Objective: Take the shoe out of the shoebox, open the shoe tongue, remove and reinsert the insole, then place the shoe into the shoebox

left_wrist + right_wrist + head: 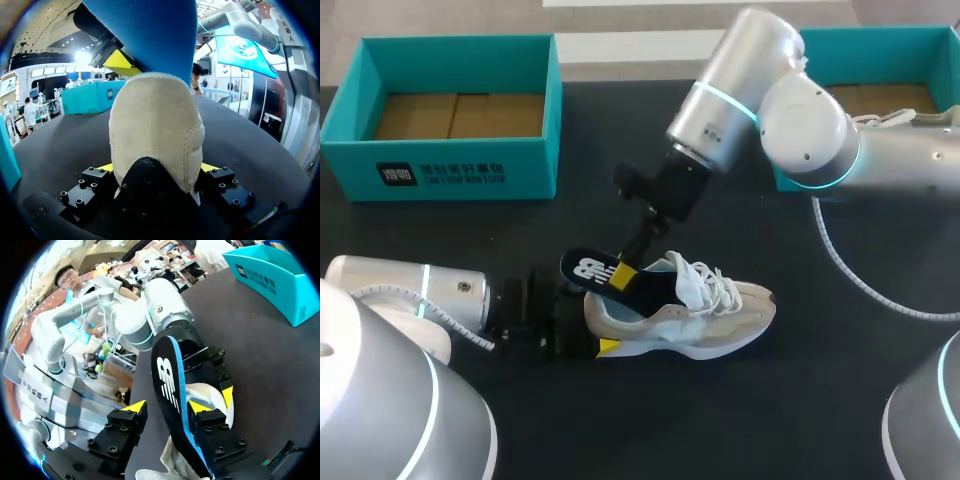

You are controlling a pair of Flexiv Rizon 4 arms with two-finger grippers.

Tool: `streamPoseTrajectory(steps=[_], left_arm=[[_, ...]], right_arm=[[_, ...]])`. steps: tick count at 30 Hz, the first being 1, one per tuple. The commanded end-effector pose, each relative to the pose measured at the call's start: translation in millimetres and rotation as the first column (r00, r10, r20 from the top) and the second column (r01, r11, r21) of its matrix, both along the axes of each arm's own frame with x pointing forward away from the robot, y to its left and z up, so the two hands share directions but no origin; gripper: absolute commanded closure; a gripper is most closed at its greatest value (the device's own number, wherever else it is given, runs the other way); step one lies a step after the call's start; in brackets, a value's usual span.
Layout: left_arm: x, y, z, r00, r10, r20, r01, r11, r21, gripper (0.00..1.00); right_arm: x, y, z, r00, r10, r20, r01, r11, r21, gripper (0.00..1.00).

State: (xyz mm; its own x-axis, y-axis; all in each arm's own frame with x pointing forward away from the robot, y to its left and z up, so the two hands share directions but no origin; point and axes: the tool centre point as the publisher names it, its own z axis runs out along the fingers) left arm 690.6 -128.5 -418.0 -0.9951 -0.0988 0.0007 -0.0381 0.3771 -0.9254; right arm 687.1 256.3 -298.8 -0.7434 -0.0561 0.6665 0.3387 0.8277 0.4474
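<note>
**Shoe pinned at the heel, insole half out**

Shoe (700,315) stands on the table (800,420), its heel clamped from both sides by the left gripper (157,167). The insole (167,380) rises between the right gripper's (167,407) spread fingers. It leans on one finger, and the other looks just clear of it. A skewed pinch could crease the insole, and a hard pull could drag the shoe loose. Count: two shoes, one insole, two boxes (450,165) (880,40), two grippers.

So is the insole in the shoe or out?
Half out: the insole's heel end sticks up out of the shoe, while its front end is still tucked inside.
</note>
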Motion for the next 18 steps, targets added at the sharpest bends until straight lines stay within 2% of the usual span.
streamPoseTrajectory(steps=[1, 5, 9, 12, 13, 18], left_arm=[[-1.2, -0.8, -1.4, 1.0, 0.003, 0.0, -0.003, 1.0, 0.002, 1.0], [-1.2, -0.8, -1.4, 1.0, 0.003, 0.0, -0.003, 1.0, 0.002, 1.0], [-1.2, -0.8, -1.4, 1.0, 0.003, 0.0, -0.003, 1.0, 0.002, 1.0], [-1.2, -0.8, -1.4, 1.0, 0.003, 0.0, -0.003, 1.0, 0.002, 1.0], [-1.2, -0.8, -1.4, 1.0, 0.003, 0.0, -0.003, 1.0, 0.002, 1.0], [-1.2, -0.8, -1.4, 1.0, 0.003, 0.0, -0.003, 1.0, 0.002, 1.0]], right_arm=[[2.9, 7.5, -7.5, 0.998, 0.043, -0.04, -0.042, 0.999, 0.017, 0.55], [2.1, 7.7, -10.2, 0.996, 0.071, -0.063, -0.069, 0.997, 0.035, 0.59], [1.6, 8.9, -13.6, 0.992, 0.096, -0.083, -0.093, 0.995, 0.045, 0.7], [1.2, 10.3, -14.9, 0.988, 0.118, -0.101, -0.113, 0.992, 0.052, 0.95], [1.0, 10.7, -15.4, 0.986, 0.125, -0.107, -0.12, 0.991, 0.051, 1.0], [1.4, 12.8, -9.2, 0.98, 0.15, -0.132, -0.14, 0.987, 0.079, 1.0]])
